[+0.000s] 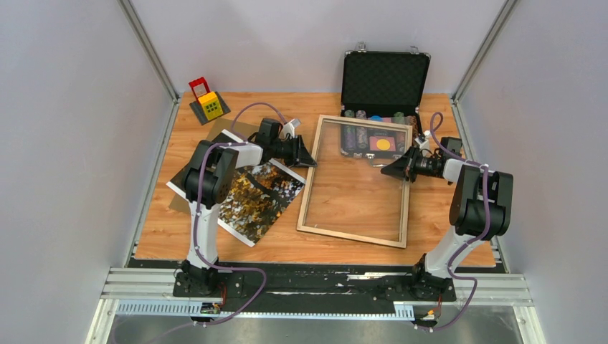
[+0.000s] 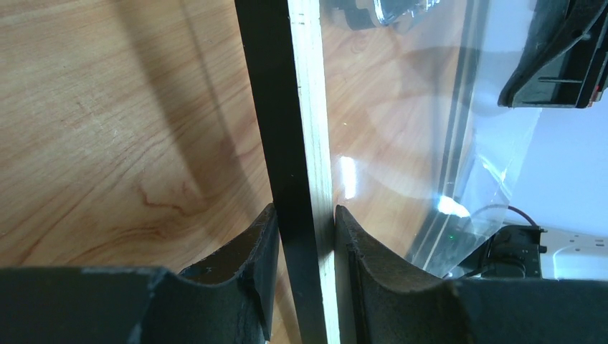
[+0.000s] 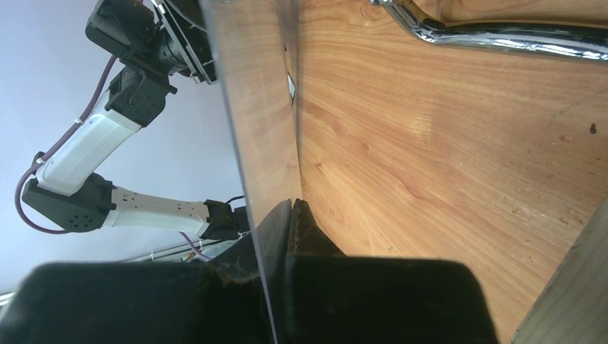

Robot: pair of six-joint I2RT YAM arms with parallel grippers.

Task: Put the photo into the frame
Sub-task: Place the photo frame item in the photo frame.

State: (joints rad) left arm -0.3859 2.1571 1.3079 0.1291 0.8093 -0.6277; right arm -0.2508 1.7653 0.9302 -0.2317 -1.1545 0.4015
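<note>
The frame (image 1: 310, 193), thin pale-wood rails, lies mid-table. My left gripper (image 1: 310, 154) is shut on its left rail a little beyond its middle. In the left wrist view the black-and-pale rail (image 2: 294, 107) runs between the two pads of the left gripper (image 2: 305, 215). My right gripper (image 1: 387, 170) reaches in over the right rail and is shut on the edge of a clear pane (image 3: 251, 107), with the right gripper's fingertips (image 3: 292, 208) pressed together on it. The photo (image 1: 262, 197), dark trees with orange foliage, lies flat left of the frame, partly under the left arm.
An open black chip case (image 1: 383, 79) with coloured chips stands behind the frame. A brown backing board (image 1: 231, 132) lies under the photo's far end. A small yellow-and-red toy (image 1: 208, 104) sits at the back left. A chrome bar (image 3: 502, 32) shows in the right wrist view.
</note>
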